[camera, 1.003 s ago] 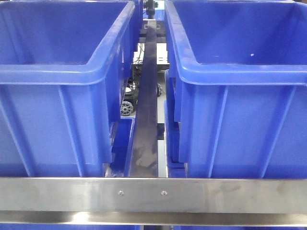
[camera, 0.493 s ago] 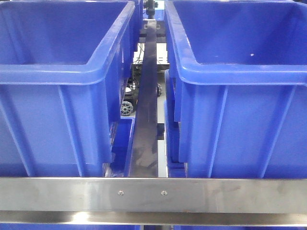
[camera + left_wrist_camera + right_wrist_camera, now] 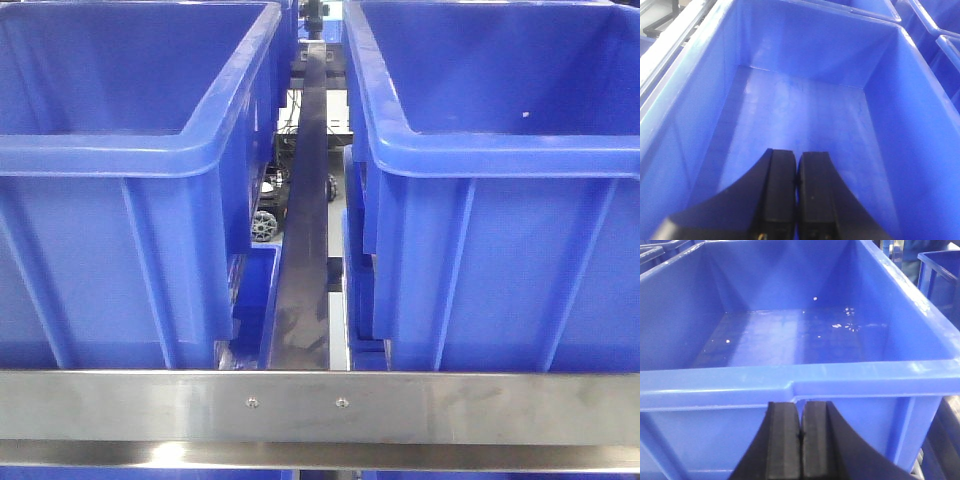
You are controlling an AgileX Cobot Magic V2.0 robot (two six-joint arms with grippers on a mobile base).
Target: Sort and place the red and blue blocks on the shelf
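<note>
— Steel shelf (image 3: 450, 405) rail runs along the front; two blue bins (image 3: 130, 190) sit side by side behind it.
— Grippers?
— Left gripper (image 3: 796, 170) pressed together, empty, over a bin floor; right gripper (image 3: 800, 425) likewise, facing a bin wall. No blocks visible

Two large blue bins (image 3: 130, 200) (image 3: 500, 200), two rail screws (image 3: 252, 403) (image 3: 342, 403)

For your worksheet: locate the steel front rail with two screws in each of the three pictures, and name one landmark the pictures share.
Front view: the steel rail spans the bottom, below both bins.
Left wrist view: not in it.
Right wrist view: not in it.
Shared landmark: large blue bins fill every view.
</note>
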